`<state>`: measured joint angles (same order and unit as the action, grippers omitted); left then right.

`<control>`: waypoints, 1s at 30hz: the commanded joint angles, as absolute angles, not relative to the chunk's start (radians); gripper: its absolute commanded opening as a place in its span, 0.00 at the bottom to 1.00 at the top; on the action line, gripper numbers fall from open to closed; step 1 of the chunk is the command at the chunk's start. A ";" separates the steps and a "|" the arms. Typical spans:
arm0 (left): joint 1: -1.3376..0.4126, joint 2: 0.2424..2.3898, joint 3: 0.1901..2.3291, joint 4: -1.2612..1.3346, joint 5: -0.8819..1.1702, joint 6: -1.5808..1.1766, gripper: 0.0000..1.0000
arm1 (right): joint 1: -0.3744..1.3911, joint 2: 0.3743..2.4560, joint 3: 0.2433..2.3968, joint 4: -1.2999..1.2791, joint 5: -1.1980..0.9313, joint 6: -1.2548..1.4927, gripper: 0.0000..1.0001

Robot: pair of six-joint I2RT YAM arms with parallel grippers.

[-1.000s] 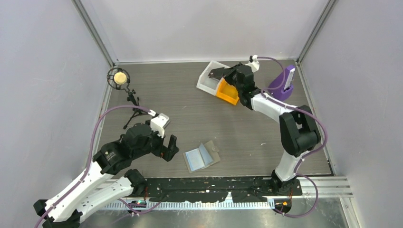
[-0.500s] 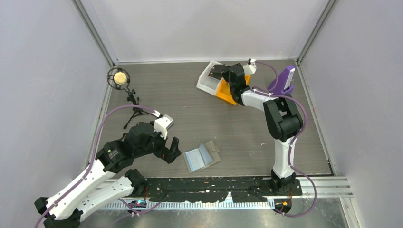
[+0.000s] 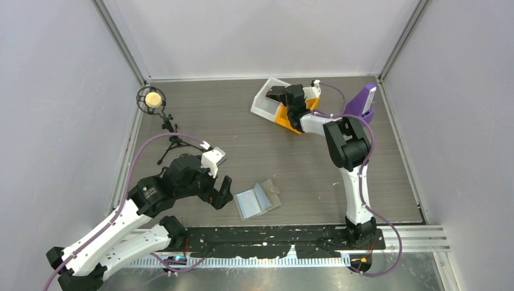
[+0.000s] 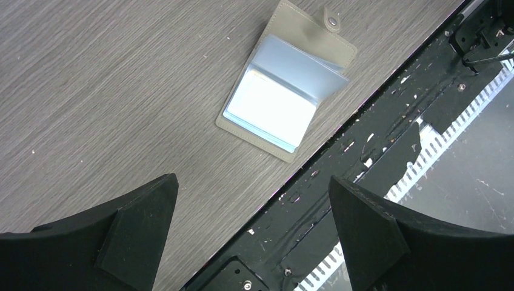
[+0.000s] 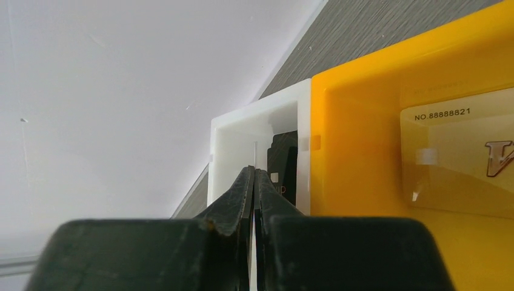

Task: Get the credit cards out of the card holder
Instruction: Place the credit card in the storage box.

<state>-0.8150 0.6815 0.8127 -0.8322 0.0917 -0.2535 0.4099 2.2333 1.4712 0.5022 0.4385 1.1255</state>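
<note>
My left gripper (image 3: 219, 192) gapes at the card holder's (image 3: 257, 200) nine o'clock; my right gripper (image 5: 253, 182) sits closed at the white bin (image 3: 262, 100).

Left tool (image 4: 251, 182) agape, right tool (image 5: 253, 177) closed.

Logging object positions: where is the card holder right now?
In the top view the card holder lies open at the near edge of the table, about mid-width, just right of the left gripper.
</note>
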 commanded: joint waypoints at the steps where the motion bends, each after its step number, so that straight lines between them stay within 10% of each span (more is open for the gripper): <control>1: -0.811 0.680 0.823 -0.826 0.111 -0.241 1.00 | 0.408 2.234 1.545 0.498 0.508 1.142 0.05; 30: -0.810 0.665 0.821 -0.831 0.113 -0.237 1.00 | 0.397 2.178 1.660 0.339 0.501 1.018 0.23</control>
